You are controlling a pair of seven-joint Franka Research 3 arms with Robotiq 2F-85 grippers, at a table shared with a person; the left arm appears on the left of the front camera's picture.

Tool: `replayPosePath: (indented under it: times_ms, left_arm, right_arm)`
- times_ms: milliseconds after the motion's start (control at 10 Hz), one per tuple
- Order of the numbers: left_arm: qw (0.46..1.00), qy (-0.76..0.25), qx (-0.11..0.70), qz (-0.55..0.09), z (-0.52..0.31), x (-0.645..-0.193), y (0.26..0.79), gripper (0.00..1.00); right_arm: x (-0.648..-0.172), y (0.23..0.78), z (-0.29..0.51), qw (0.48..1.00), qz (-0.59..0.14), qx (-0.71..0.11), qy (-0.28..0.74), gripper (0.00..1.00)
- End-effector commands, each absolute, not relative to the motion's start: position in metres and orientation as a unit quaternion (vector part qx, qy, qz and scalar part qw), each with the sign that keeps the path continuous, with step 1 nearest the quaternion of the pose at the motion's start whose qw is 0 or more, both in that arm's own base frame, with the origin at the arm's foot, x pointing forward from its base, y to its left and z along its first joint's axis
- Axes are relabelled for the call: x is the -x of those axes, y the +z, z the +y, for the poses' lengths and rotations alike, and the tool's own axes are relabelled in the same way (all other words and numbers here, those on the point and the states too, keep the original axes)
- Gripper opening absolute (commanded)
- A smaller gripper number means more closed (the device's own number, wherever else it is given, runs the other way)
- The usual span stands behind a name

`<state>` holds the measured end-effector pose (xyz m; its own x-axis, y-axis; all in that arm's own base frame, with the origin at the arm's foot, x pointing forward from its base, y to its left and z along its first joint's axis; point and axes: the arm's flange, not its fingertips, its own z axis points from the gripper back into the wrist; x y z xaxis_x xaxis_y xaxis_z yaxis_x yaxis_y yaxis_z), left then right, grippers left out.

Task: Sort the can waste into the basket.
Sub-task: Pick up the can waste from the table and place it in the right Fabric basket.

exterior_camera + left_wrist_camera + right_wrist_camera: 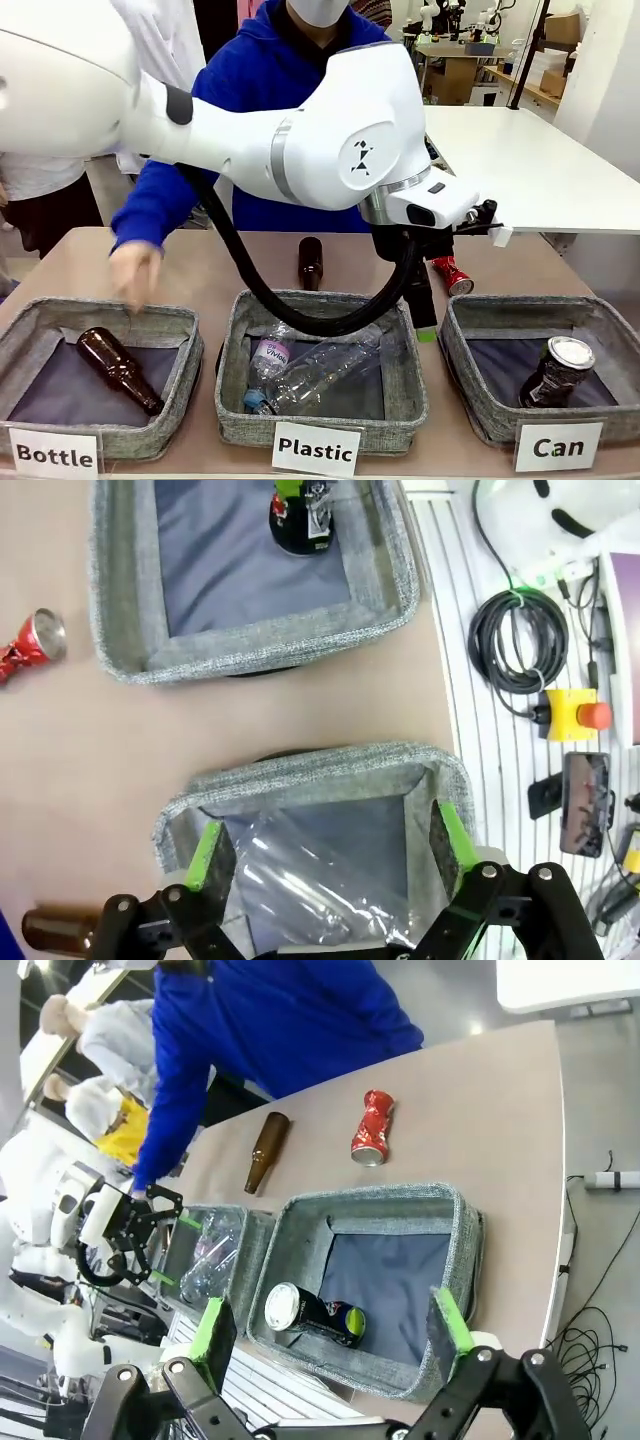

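Well, left end effector (pixel 330 840) and right end effector (pixel 330 1322) spread wide (both empty).

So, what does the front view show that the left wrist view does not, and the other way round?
Front view: the Bottle basket holding a brown glass bottle, and the person's hand. Left wrist view: a coiled black cable and a yellow stop button. Both: the red can on the table and the dark can in the Can basket.

rough grey cloth basket (pixel 480 400); glossy crushed metal dark can (pixel 556 372), red can (pixel 452 275); matt table (pixel 70 262).
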<state>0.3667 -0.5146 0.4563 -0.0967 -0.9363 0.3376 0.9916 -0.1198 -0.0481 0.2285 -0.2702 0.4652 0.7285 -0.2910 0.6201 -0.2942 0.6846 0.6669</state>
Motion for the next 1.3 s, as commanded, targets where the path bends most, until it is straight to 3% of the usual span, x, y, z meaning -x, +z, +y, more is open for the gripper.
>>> replayPosePath:
  times_ms: [0, 300, 500, 700, 1000, 1200]
  left_arm:
    - [0.654, -0.732, 0.16, -0.106, -0.493, -0.357, 0.451, 1.0]
    - [0.668, -0.712, 0.177, -0.122, -0.469, -0.361, 0.458, 1.0]
    - [0.695, -0.666, 0.228, -0.143, -0.4, -0.369, 0.479, 1.0]
    - [0.747, -0.563, 0.291, -0.201, -0.307, -0.373, 0.511, 1.0]
    - [0.818, -0.333, 0.353, -0.308, -0.149, -0.376, 0.528, 1.0]
    - [0.815, -0.25, 0.413, -0.321, -0.063, -0.376, 0.515, 1.0]
  right_arm:
    - [-0.231, 0.472, -0.265, 0.843, -0.359, -0.401, 0.001, 1.0]
    - [-0.242, 0.488, -0.252, 0.846, -0.352, -0.4, 0.017, 1.0]
    - [-0.269, 0.51, -0.226, 0.859, -0.321, -0.396, 0.052, 1.0]
    - [-0.308, 0.539, -0.186, 0.855, -0.29, -0.42, 0.087, 1.0]
    - [-0.364, 0.577, -0.105, 0.816, -0.247, -0.498, 0.16, 1.0]
    - [-0.394, 0.581, -0.063, 0.768, -0.208, -0.568, 0.211, 1.0]
